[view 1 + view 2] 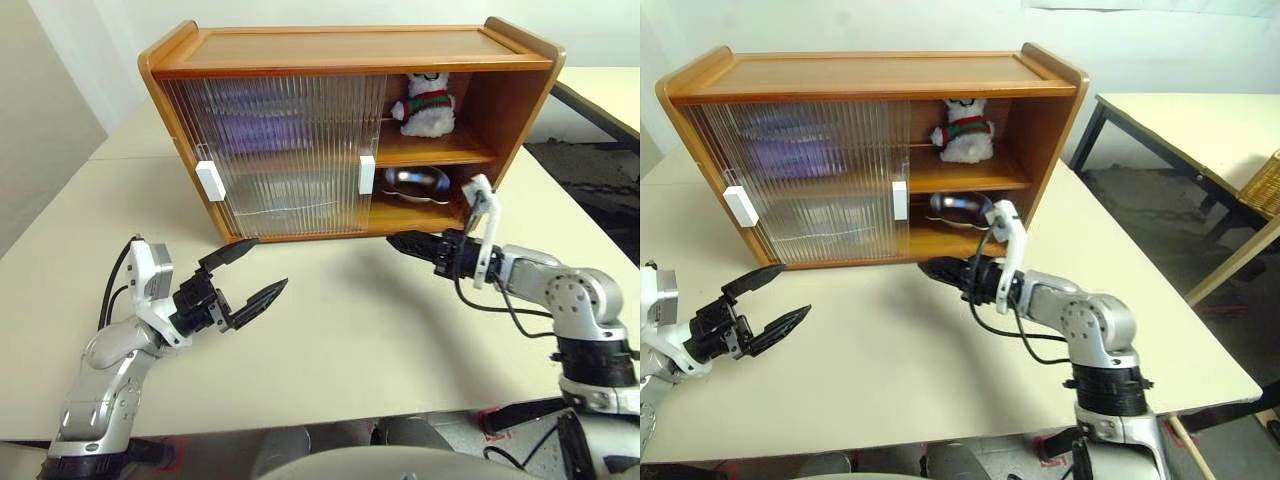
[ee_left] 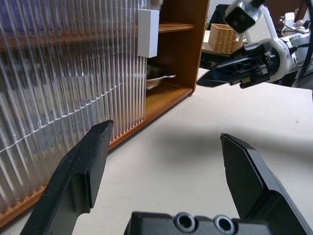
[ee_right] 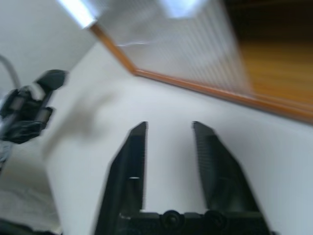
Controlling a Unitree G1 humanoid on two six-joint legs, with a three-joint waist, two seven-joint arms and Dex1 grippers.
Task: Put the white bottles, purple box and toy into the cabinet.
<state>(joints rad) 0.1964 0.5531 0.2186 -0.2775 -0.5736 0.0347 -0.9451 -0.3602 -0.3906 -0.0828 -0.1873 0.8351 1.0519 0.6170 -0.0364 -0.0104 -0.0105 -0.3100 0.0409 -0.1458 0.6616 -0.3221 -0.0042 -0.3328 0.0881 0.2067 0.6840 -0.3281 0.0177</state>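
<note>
The wooden cabinet (image 1: 340,45) stands at the back of the table, its ribbed sliding doors covering the left part and its right part open. The toy (image 1: 428,103) sits upright on the upper shelf in the open part. A purple blur behind the ribbed door on the upper shelf is the purple box (image 1: 262,128). The white bottles are hidden. My left gripper (image 1: 267,264) hovers open and empty over the table in front of the doors. My right gripper (image 1: 392,238) points left just in front of the open part, fingers (image 3: 139,147) narrowly apart with nothing between them.
A silver bowl (image 1: 415,182) lies on the lower shelf in the open part. White handles (image 1: 366,174) mark the door edges. Bare tabletop (image 1: 340,330) stretches between the two grippers. A second table (image 1: 1180,120) and a wicker basket (image 1: 1265,185) stand off to the right.
</note>
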